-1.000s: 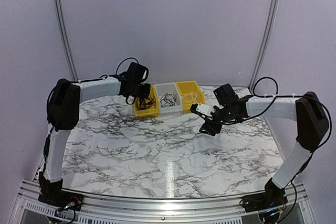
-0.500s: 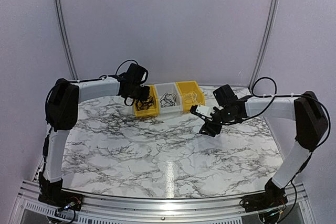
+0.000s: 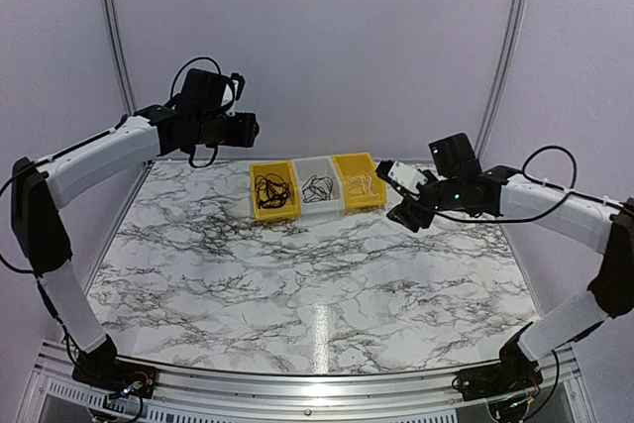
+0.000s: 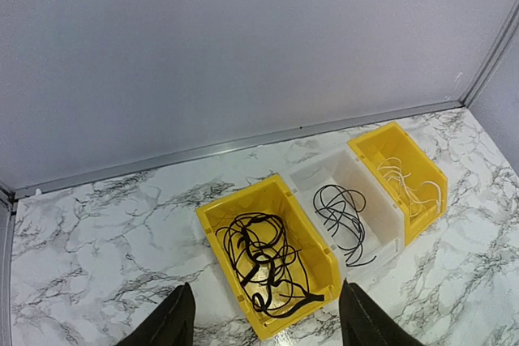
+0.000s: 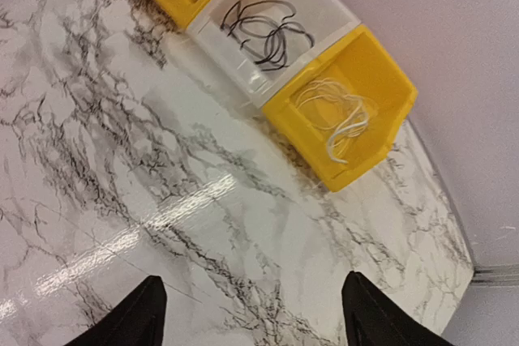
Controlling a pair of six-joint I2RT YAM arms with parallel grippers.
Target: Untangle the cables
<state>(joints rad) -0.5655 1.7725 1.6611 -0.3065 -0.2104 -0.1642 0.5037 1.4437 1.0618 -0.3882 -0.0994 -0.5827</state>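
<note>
**A:** What does everything stand on?

**B:** A glossy white surface point(image 3: 297, 284) veined in grey, with a bright streak of reflected light at the lower centre of the overhead view. Pale lilac walls point(image 3: 317, 37) close it in. Metal strips point(image 3: 114, 47) run up them, and a metal rail point(image 3: 297, 383) lines the bottom edge.

**A:** And the cables?

**B:** The black cables point(image 4: 261, 261) lie tangled in the left yellow bin point(image 4: 243, 202), at the upper centre of that view. Touching it is a white bin point(image 4: 365, 188) with a thin black loop point(image 4: 340, 216). Next comes a second yellow bin point(image 4: 389, 139) holding pale cords point(image 4: 409, 184).

**A:** The pincers?

**B:** The left pincer point(image 4: 266, 285) hangs raised at the upper left, its jaws apart and gripping nothing. The right pincer point(image 5: 253, 277) hovers at the right, spread wide, with nothing in it either.
</note>
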